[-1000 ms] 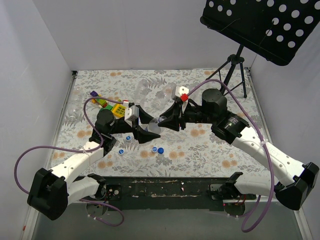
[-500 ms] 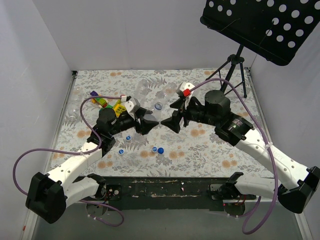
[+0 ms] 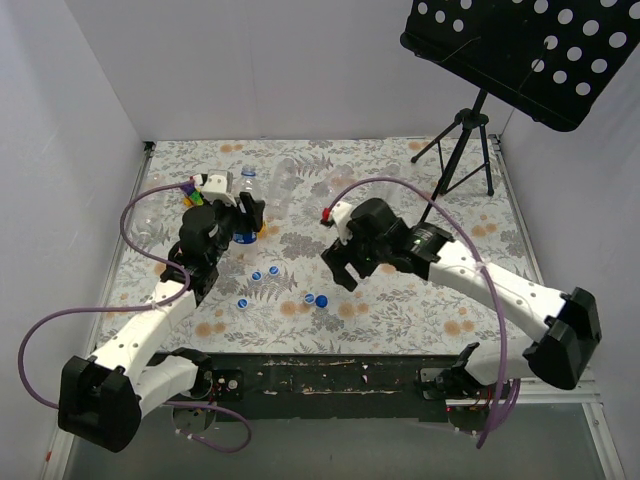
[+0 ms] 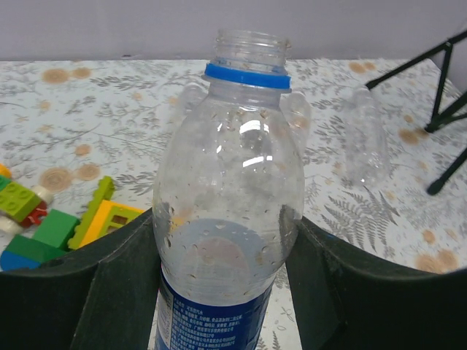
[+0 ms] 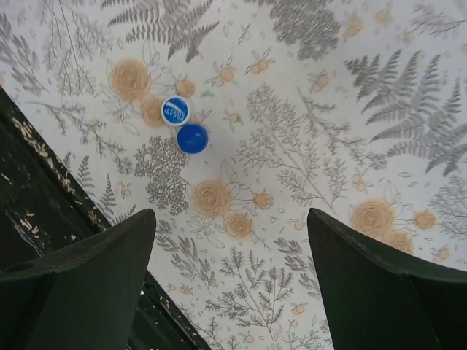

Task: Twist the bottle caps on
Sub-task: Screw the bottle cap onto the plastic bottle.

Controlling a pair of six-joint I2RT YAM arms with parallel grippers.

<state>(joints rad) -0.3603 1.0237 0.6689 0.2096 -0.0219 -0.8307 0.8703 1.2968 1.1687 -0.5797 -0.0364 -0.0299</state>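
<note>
Clear plastic bottle [image 4: 230, 182], uncapped, sits apparently clamped in my left gripper [image 4: 228, 277]; my right gripper [image 5: 230, 270] hangs spread over two blue caps [image 5: 193, 138]. Next, drop and pinch one.

Light is soft and even, coming from above — only faint shadows lie under the arms [image 3: 500, 285] on the table [image 3: 400, 300]. Small white glints sit on the bottle [image 4: 230, 182]. In both wrist views the near fingers [image 5: 80, 284] are dark and blurred — the table beyond is fairly sharp.

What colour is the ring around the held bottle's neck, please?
The neck ring is blue, clearest in the left wrist view.
</note>
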